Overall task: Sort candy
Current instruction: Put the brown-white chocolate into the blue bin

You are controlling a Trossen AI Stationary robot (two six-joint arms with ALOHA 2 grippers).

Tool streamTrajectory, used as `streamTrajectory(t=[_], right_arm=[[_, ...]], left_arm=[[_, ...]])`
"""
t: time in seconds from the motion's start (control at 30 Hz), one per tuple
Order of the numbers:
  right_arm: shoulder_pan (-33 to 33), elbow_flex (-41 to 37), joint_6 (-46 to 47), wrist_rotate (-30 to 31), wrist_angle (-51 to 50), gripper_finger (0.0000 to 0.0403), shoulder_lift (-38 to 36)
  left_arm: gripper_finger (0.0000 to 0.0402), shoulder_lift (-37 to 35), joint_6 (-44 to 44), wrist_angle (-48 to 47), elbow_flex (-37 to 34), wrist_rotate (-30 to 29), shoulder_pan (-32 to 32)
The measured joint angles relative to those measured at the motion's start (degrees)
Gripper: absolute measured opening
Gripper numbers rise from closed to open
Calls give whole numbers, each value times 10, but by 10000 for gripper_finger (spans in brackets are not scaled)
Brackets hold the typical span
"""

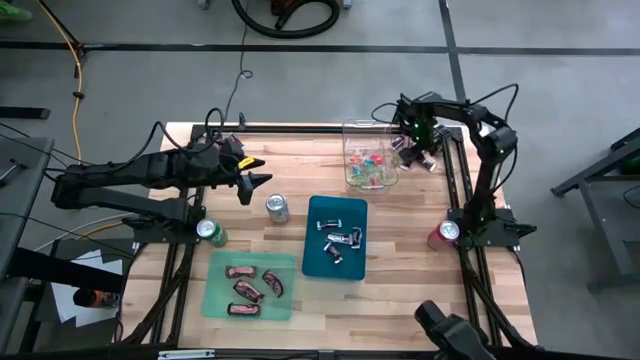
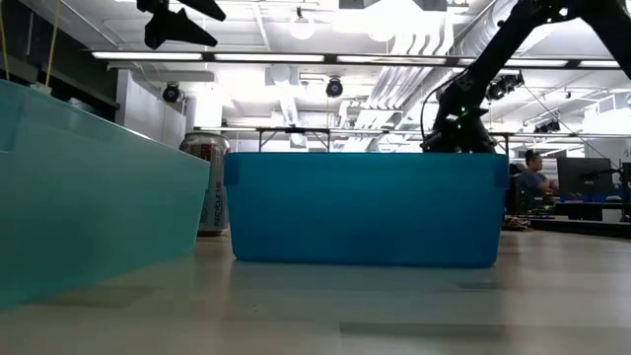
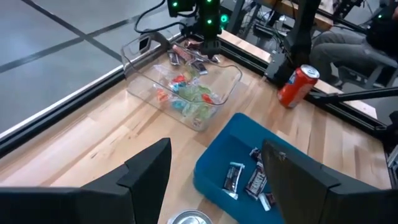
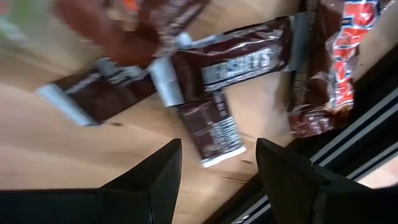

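Note:
A loose pile of wrapped candy (image 1: 412, 152) lies on the table's far right, beside a clear box (image 1: 370, 158) of small bright sweets. My right gripper (image 4: 217, 174) hangs open just above this pile, pointing steeply down. Its fingers stand on either side of a small brown bar (image 4: 210, 127), below a longer brown bar (image 4: 239, 59). My left gripper (image 1: 258, 183) waits open above the table's left half, holding nothing. A blue tray (image 1: 336, 236) holds dark and silver pieces. A green tray (image 1: 250, 286) holds red-brown bars.
A silver can (image 1: 277, 207) stands left of the blue tray, a green can (image 1: 210, 232) by the left arm's base and a red can (image 1: 444, 233) by the right arm's base. A dark frame rail (image 4: 348, 155) runs close beside the pile.

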Motion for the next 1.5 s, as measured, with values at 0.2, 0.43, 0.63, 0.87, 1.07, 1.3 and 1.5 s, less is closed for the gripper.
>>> streamTrajectory(t=[0.2,0.43,0.63,0.87,1.07,1.3,1.5], right_arm=[[7,0,-14,15,12,200,12],[25,-16,5,47,33,199,12],[38,-26,-10,12,35,199,12],[42,-58,0,-17,39,195,10],[60,-74,-27,0,27,178,10],[83,-75,-50,-24,-6,172,9],[80,-75,-52,-8,16,172,-29]], left_arm=[[236,0,14,0,0,0,0],[236,0,17,0,0,0,0],[236,0,16,0,0,0,0],[236,0,13,0,0,0,0],[236,0,13,0,0,0,0],[236,0,13,0,0,0,0],[236,0,22,0,0,0,1]])
